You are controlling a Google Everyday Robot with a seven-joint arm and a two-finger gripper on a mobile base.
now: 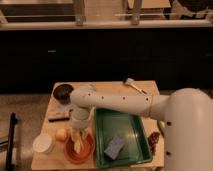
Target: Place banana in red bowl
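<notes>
The red bowl (80, 152) sits at the front left of the wooden table (107, 90). The yellow banana (78, 142) hangs down into the bowl, its lower end touching or close to the bowl's inside. My gripper (78, 129) is straight above the bowl at the banana's top end, under the white arm (115, 102) that reaches in from the right.
A green tray (120, 132) with a blue-grey sponge (114, 146) lies right of the bowl. A white cup (43, 143) and a small yellow fruit (61, 134) stand left of it. A dark bowl (63, 93) is at the back left, a brush (134, 85) at the back right.
</notes>
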